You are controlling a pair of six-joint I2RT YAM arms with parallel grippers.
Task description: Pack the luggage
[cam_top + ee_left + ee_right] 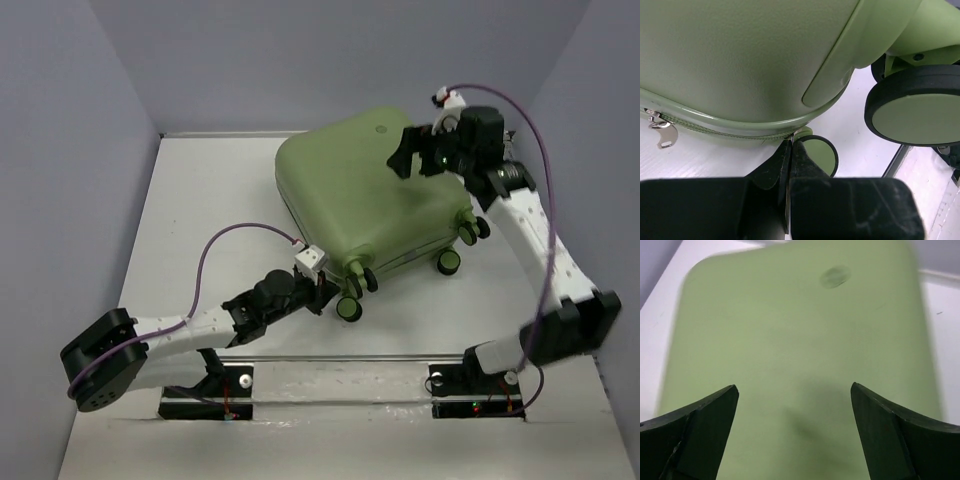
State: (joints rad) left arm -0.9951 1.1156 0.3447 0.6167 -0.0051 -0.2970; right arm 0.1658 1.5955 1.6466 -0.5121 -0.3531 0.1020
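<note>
Top view: shows the luggage [365,195] lying closed, shell-up on the white surface [200,200], right of centre; wheeled end toward the arms, long axis running away, skewed leftward. Left wrist: finds the left fingers [807,167] pressed shut at the zipper seam [730,131] beside a wheel [912,112], possibly nipping something there, too small to confirm. Right wrist: looks down on the shell and round logo [835,276], right fingers [705,425] spread wide, holding nothing.

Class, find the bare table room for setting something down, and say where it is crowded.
Free: table between left wall and suitcase; near strip between wheels and right arm. Crowded: suitcase's near corner, where left gripper sits by the wheels.
</note>
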